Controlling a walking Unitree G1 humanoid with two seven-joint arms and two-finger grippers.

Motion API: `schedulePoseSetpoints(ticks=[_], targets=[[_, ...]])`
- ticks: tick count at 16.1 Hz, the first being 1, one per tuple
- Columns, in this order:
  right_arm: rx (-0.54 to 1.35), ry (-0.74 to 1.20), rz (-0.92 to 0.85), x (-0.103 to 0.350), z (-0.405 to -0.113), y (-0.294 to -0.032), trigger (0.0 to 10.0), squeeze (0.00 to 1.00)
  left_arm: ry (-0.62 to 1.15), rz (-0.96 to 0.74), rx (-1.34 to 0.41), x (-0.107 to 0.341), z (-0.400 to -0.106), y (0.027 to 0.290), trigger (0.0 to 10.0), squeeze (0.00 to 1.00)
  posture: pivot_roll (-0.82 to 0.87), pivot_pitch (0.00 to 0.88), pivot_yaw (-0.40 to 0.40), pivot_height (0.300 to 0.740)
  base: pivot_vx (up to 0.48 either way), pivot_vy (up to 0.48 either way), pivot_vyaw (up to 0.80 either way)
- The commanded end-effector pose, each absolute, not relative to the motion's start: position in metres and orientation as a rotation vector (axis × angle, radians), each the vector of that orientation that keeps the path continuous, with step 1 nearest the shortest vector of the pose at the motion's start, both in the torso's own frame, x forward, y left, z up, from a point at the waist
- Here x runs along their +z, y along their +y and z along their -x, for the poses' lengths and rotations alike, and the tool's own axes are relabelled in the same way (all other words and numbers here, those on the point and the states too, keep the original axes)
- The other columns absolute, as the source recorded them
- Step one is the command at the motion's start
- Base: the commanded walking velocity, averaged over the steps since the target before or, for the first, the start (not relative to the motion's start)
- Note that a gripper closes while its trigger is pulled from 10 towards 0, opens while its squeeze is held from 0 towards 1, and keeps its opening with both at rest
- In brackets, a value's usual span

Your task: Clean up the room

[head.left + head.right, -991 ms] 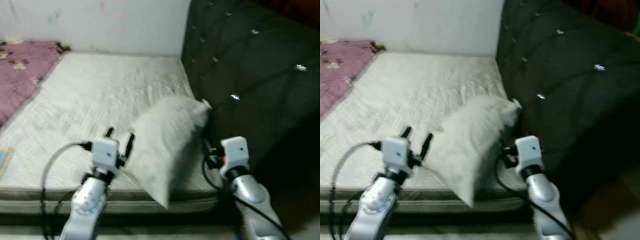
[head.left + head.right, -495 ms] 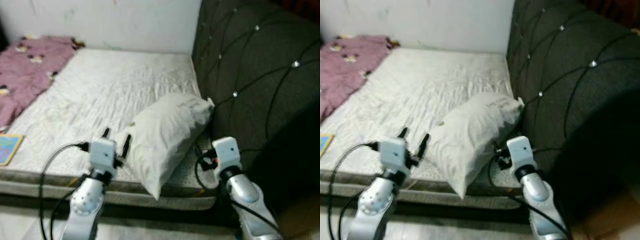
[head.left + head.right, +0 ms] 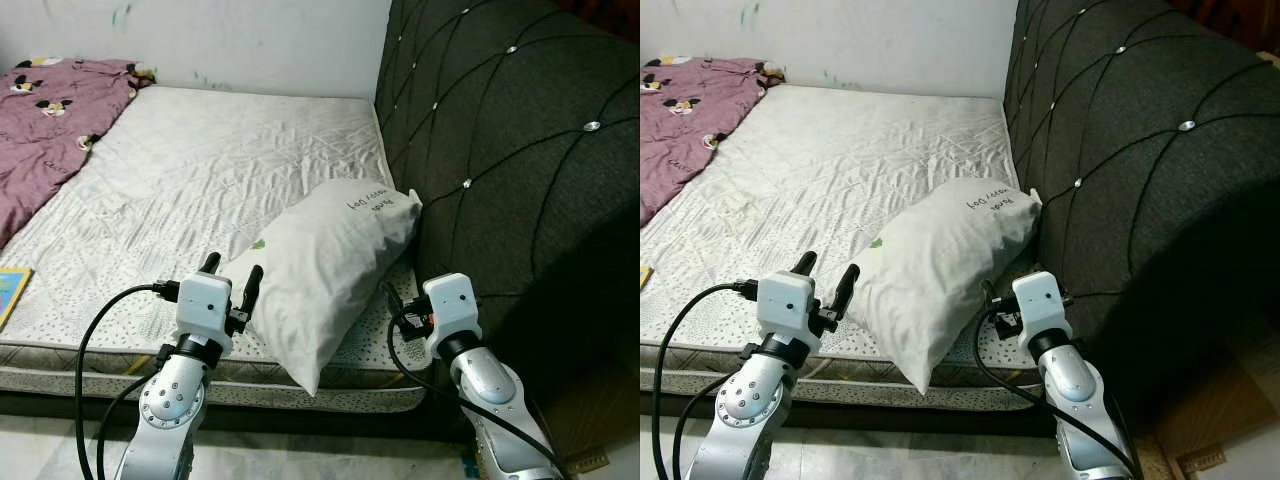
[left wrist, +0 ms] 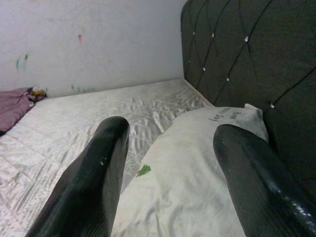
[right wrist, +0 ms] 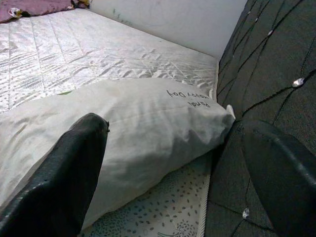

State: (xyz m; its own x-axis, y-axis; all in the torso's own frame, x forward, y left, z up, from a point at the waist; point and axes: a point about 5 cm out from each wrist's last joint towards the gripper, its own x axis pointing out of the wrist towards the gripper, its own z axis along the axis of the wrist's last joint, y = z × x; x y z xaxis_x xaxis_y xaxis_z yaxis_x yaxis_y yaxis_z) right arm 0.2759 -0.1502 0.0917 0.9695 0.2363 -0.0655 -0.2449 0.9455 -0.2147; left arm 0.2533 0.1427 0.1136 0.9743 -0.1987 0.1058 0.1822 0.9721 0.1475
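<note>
Pillow (image 3: 325,255) lies tilted on the mattress (image 3: 200,170), its far corner against the dark padded headboard (image 3: 500,150). Both grippers hover at the near bed edge with fingers spread, holding nothing: the left gripper (image 3: 230,278) just beside the pillow's left side, the right gripper (image 3: 400,315) seemingly by its lower right edge. A purple blanket (image 3: 40,110) lies far left.

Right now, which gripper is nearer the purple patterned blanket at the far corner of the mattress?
Left. The left gripper is open beside the white pillow, on the purple patterned blanket's side; the right gripper sits by the headboard.
</note>
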Motion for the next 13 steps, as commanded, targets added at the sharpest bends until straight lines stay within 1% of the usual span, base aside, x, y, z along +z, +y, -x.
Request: schedulePoseSetpoints(ticks=[1, 9, 10, 12, 13], targets=[[0.242, 0.038, 0.230, 0.093, -0.277, -0.150, 10.0, 0.00, -0.130, -0.144, -0.200, 0.116, -0.254, 0.142, 10.0, 0.00, -0.04, 0.026, -0.034, 0.740, 0.000, 0.000, 0.00], [0.242, 0.038, 0.230, 0.093, -0.277, -0.150, 10.0, 0.00, -0.130, -0.144, -0.200, 0.116, -0.254, 0.142, 10.0, 0.00, -0.04, 0.026, -0.034, 0.740, 0.000, 0.000, 0.00], [0.228, 0.008, 0.273, 0.097, -0.296, -0.146, 10.0, 0.00, -0.155, -0.130, -0.180, 0.121, -0.274, 0.140, 10.0, 0.00, -0.08, 0.000, -0.028, 0.740, 0.000, 0.000, 0.00], [0.217, -0.023, 0.331, 0.101, -0.322, -0.140, 10.0, 0.00, -0.180, -0.096, -0.166, 0.129, -0.305, 0.131, 10.0, 0.00, -0.06, 0.000, -0.013, 0.740, 0.000, 0.000, 0.00], [0.205, 0.014, 0.273, 0.096, -0.324, -0.145, 10.0, 0.00, -0.179, -0.091, -0.170, 0.128, -0.308, 0.128, 10.0, 0.00, -0.05, 0.000, -0.009, 0.740, 0.000, 0.000, 0.00]])
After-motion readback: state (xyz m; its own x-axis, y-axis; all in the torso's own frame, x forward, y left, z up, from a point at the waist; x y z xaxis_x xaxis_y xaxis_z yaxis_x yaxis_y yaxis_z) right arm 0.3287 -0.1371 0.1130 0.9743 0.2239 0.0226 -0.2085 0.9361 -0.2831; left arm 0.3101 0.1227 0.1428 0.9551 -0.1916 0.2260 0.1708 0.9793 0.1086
